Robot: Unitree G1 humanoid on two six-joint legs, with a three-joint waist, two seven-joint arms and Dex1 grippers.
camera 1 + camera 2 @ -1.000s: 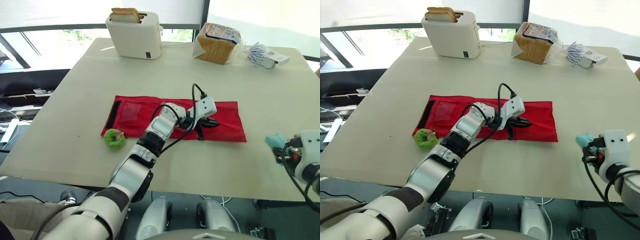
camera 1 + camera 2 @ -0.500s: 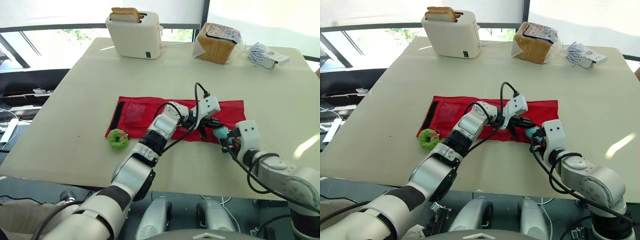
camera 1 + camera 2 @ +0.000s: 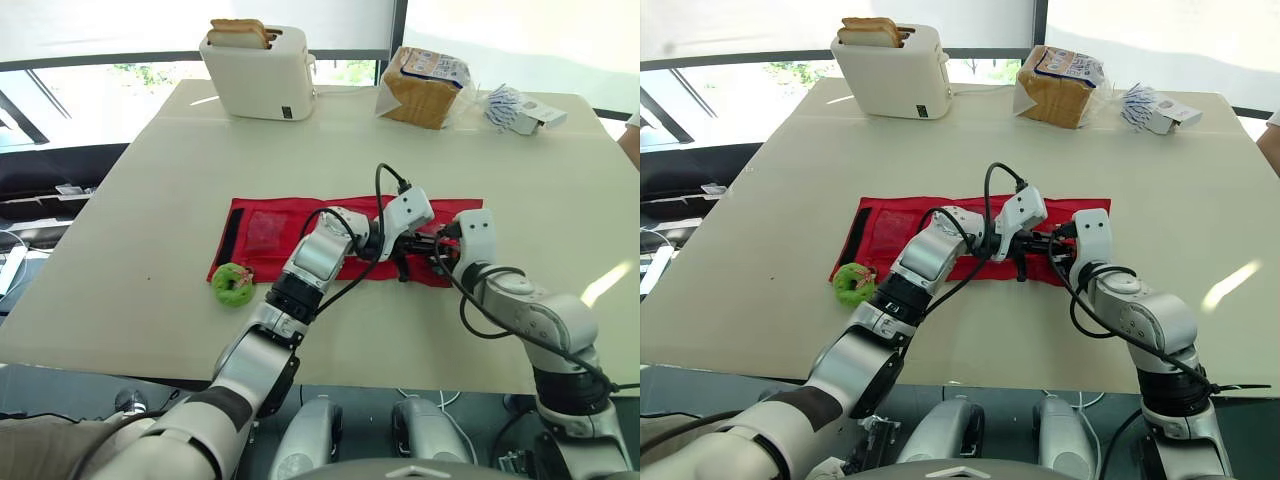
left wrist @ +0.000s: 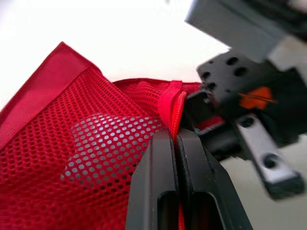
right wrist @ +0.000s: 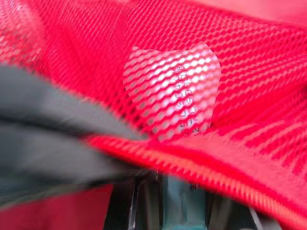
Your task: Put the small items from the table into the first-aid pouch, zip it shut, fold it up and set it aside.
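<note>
Your right gripper [image 3: 441, 252] has swung in from the table's edge to the open end of the red pouch [image 3: 270, 222], where it meets the left gripper [image 3: 415, 250].

From the head, both sets of fingers crowd together at that end, too tangled to tell apart. A green ring [image 3: 233, 285] lies on the table [image 3: 140, 200] just beside the pouch's other end.

Left wrist: the fingers are pressed together on the pouch's red zip edge. A white packet [image 4: 96, 143] shows through the mesh, and the right gripper is a blur beyond.

Right wrist: the mesh is very close, with the printed white packet under it. A teal item [image 5: 175, 206] is pinched between the fingers, half hidden by the pouch's edge.
</note>
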